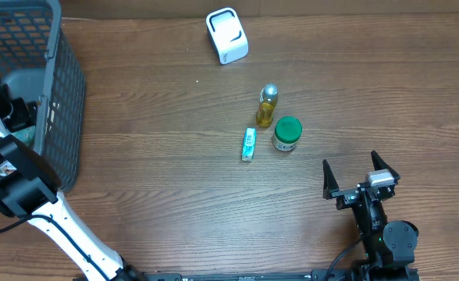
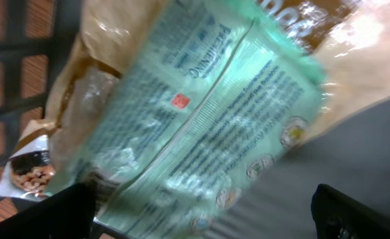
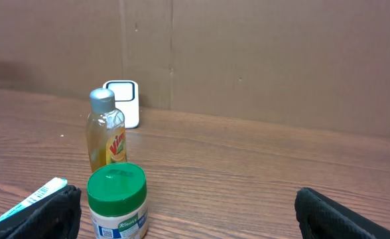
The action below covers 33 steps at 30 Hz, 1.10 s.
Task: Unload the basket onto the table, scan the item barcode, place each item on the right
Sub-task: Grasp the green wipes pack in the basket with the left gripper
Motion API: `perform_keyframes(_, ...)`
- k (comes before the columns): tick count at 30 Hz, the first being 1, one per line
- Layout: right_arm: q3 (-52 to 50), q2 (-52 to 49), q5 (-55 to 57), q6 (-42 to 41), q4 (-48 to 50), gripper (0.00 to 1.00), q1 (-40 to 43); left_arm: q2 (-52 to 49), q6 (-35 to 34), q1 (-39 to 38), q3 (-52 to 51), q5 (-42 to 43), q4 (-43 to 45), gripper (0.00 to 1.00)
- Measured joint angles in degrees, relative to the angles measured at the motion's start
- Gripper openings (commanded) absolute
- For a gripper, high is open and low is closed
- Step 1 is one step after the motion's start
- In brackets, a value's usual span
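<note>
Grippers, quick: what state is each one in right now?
Left gripper: open, holding nothing, over a green packet in the basket.
Right gripper: open, empty.

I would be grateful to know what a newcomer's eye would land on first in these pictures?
Probably the trio at mid-table: a silver-capped bottle of yellow liquid, a green-lidded jar and a small teal box, with the white scanner beyond them. Next, the grey basket at the left edge, where the left wrist view is filled by a green-printed packet. The right pincer stands open near the front edge.
</note>
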State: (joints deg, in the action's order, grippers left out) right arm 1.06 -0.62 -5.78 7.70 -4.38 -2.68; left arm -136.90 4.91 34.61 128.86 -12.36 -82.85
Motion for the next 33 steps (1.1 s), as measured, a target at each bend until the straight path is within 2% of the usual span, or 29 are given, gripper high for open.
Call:
perform_keyframes(17,0.0,0.0,0.0,0.04,0.02,1.0,0.0,0.09,1.31,-0.02,-6.8,-6.82,6.16,0.98)
perform_keyframes(18,0.0,0.0,0.0,0.04,0.02,1.0,0.0,0.17,1.29,-0.02,-7.15,-7.02,6.4,1.0)
perform_keyframes(33,-0.02,0.0,0.0,0.04,0.0,1.0,0.0,0.39,1.22,0.0,-7.32,-6.64,5.88,0.99)
